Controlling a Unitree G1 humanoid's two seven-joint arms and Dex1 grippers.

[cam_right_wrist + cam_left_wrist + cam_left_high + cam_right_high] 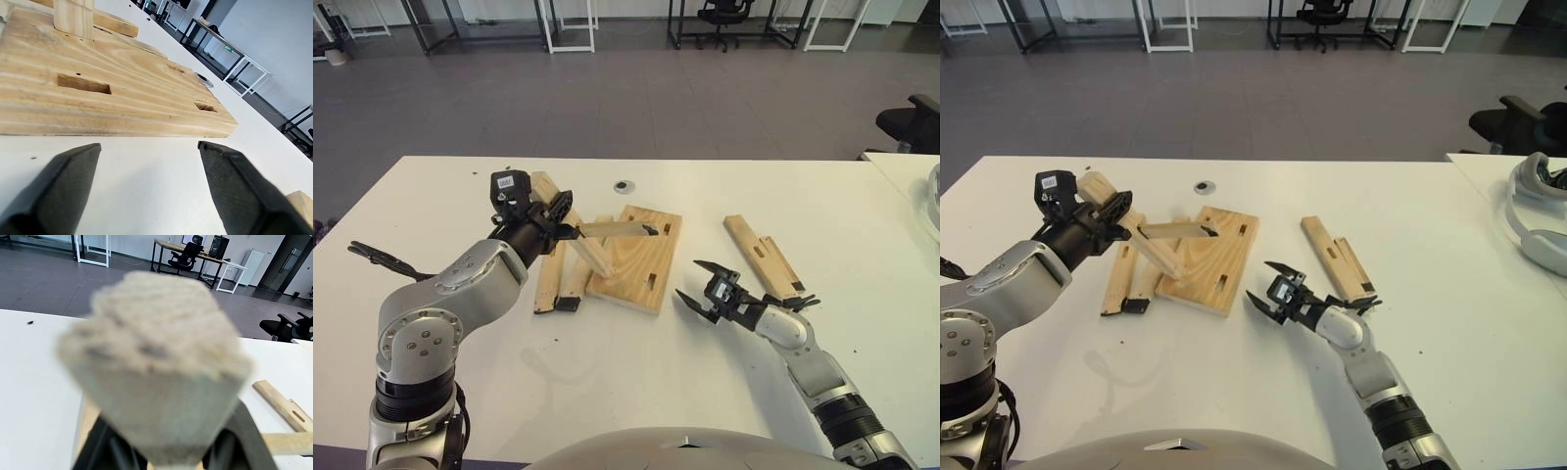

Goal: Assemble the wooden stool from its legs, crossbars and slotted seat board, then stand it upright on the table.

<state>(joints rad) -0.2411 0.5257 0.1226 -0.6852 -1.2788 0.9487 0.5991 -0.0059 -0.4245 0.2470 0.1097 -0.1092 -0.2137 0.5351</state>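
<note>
Stool parts are lying unassembled across the table (842, 206), so the job is sitting in its early stage: fitting a leg into the seat board. Seat board (641, 257) is lying flat near the table's middle, slots facing up, and the slots in sight are looking unfilled. Left gripper (566, 217) is clamping a leg (595, 258) near its upper end. That leg is slanting down toward the board's left edge, and its lower end seems to be resting on the board, though I cannot tell whether it is sitting in a slot. A crossbar (619, 229) is sticking out sideways from the leg and hanging over the board, apart from it as far as I can judge. Spare legs (551, 284) are lying flat just left of the board, partly under the held leg. Two further pieces (759, 253) are lying well to the right. Right gripper (688, 280) is sitting low over the table just beside the board's right edge, fingers spread wide, holding nothing and pointing at the board's side.

The next move, as I am judging it, is calling for the left arm to be tipping the leg upright and lining its end up with a slot. Meanwhile the right gripper should be closing on the board's edge or pressing it down to stop it sliding. The risk is lying in the crossbar catching the board as the leg is swinging.
</note>
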